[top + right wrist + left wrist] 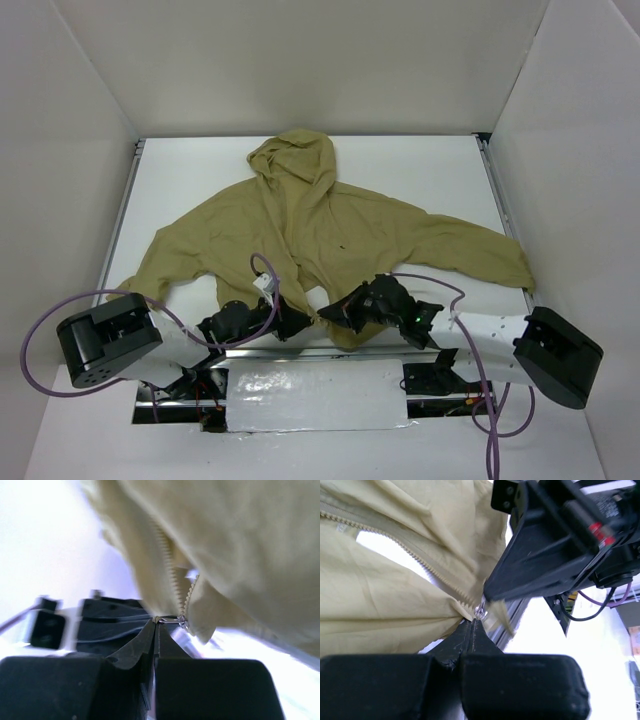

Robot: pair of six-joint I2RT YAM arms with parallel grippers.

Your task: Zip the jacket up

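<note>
Jacket point(330, 225) in olive-tan lies front-up on the white table point(200, 165) in the overhead view, hood toward the far wall, sleeves spread wide, hem at the near edge, where the left gripper point(308, 322) and right gripper point(328, 318) meet tip to tip at the foot of the front opening. From the left wrist, that arm's fingers point(465, 637) are pressed flat together with no gap, their tips pinching what looks like the jacket's hem corner just below the small metal slider point(481, 611); the zipper teeth point(415, 555) run away up and left, unjoined, white table showing between the two fronts, and the right gripper point(492, 592) crowds in from above. From the right wrist, that arm's fingers point(147, 640) are likewise closed tight, apparently nipping the thin pull tab point(169, 621) that leads to the slider point(183, 623) at the bottom of the teeth point(170, 570); the picture is blurred, so how much of the tab is caught cannot be told. The risk from here, as it appears: so slight a hold on the tab could slip once the pull begins, the left pinch could let the hem ride up with the slider so nothing closes, loose fabric beside the teeth could be drawn in and jam, and the two crowded grippers could knock each other.
</note>
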